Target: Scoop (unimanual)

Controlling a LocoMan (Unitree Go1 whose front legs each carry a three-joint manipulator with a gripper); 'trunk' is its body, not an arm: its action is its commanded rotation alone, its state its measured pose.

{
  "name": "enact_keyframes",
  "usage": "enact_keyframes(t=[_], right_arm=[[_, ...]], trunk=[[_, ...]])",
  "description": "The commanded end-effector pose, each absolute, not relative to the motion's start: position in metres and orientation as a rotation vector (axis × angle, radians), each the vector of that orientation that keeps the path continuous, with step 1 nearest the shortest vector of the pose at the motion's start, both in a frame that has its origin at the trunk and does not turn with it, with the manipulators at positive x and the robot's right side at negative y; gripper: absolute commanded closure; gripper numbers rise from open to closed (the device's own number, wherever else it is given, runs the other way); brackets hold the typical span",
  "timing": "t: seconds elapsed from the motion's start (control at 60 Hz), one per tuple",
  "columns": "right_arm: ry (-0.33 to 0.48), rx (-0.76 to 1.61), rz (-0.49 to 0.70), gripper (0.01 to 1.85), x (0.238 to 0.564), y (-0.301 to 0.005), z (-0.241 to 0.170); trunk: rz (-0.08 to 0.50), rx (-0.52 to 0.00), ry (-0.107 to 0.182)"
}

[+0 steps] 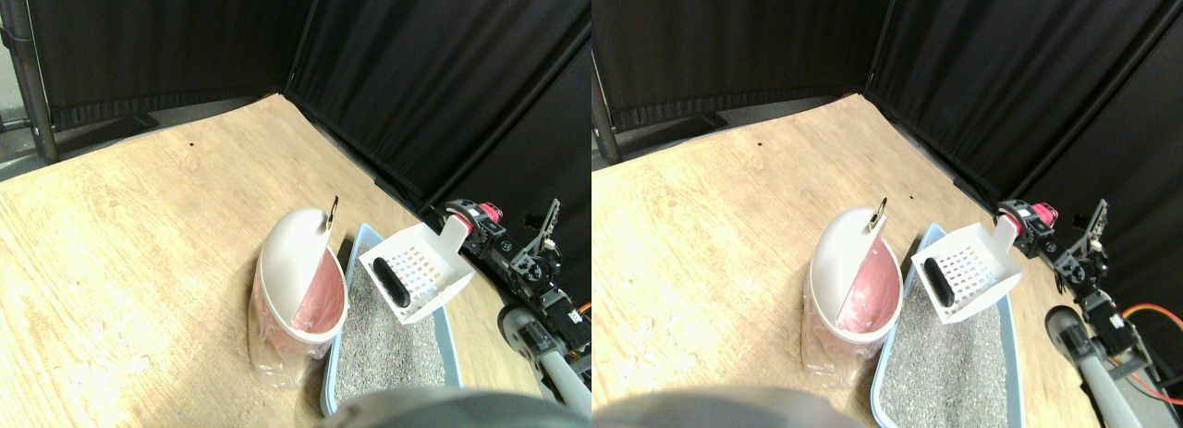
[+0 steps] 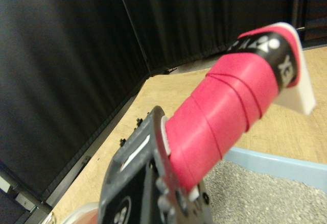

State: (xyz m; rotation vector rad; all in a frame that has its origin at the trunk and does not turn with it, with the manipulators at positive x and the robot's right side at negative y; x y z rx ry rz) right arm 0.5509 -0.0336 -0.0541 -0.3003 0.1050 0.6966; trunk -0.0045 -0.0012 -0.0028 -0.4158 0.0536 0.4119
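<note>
The white scoop (image 1: 416, 269) hangs above the litter tray (image 1: 362, 238), carrying a dark lump (image 1: 392, 287); the right tool (image 1: 469, 223) is closed on its pink handle (image 2: 219, 117); the swing-lid bin (image 1: 298, 285) stands just beside the tray, opposite the tool.

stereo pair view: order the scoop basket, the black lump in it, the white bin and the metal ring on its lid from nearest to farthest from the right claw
1. Scoop basket, just beside the right claw, raised over the litter tray.
2. Black lump, at the basket's far edge.
3. Metal ring, on top of the bin lid.
4. White bin, farthest, left of the tray.
</note>
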Motion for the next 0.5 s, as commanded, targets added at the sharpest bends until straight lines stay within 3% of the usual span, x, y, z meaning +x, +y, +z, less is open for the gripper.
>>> enact_keyframes(t=[0.017,0.233,0.317,0.5], right_arm=[[0.047,-0.294,0.698,1.80,0.545,-0.024,-0.047],[-0.011,-0.351,0.690,1.80,0.540,-0.013,-0.051],[-0.042,-0.399,0.675,1.55,0.535,-0.007,-0.053],[-0.023,-0.458,0.641,1.55,0.530,0.000,-0.054]], trunk=[[0.535,-0.445,0.040],[0.538,-0.452,0.035],[0.537,-0.454,0.035],[0.538,-0.460,0.033]])
